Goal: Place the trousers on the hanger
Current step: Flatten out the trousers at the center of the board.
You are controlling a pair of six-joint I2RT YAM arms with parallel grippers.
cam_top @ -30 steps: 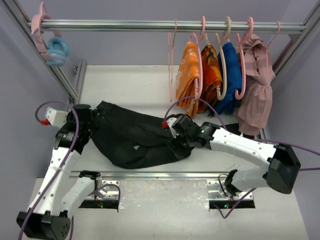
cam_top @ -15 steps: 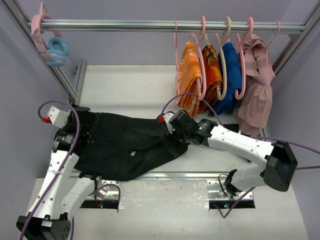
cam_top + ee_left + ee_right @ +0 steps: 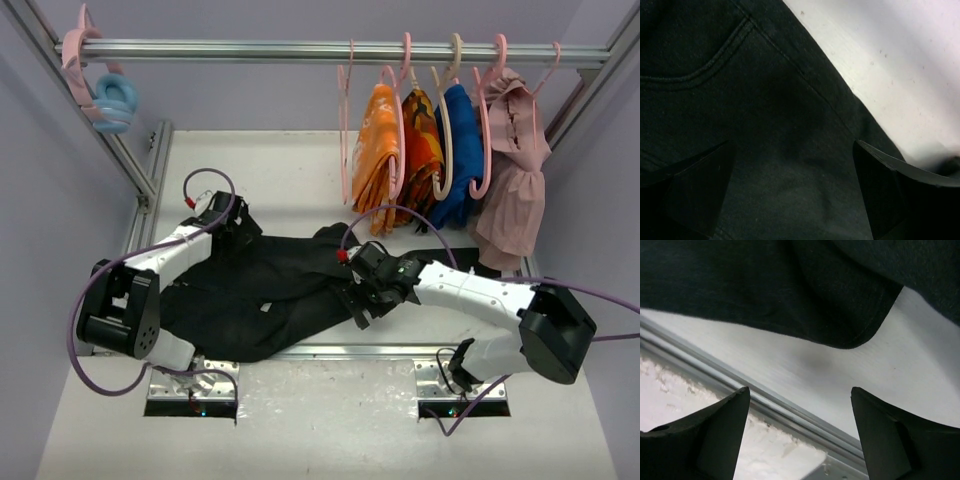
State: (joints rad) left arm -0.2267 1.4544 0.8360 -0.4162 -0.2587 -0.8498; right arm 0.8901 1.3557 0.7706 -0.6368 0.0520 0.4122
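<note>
The black trousers (image 3: pixel 270 290) lie spread flat across the white table, from the left side to under the right arm. My left gripper (image 3: pixel 238 225) hovers over their back left edge; in the left wrist view its jaws (image 3: pixel 793 142) stand wide open above dark fabric (image 3: pixel 765 100) with a curved pocket seam. Low over the trousers' front edge, my right gripper (image 3: pixel 358 305) is open and empty (image 3: pixel 799 389), with the hem (image 3: pixel 765 285) just beyond its fingers. The pale pink hanger (image 3: pixel 342 140) hangs bare on the rail, left of the hung clothes.
The metal rail (image 3: pixel 250 48) carries orange patterned cloths (image 3: pixel 385 150), a blue garment (image 3: pixel 458 150) and a mauve blouse (image 3: pixel 510 170) on hangers. A pale blue ring (image 3: pixel 115 100) hangs at its left end. An aluminium profile (image 3: pixel 330 350) runs along the table's front edge.
</note>
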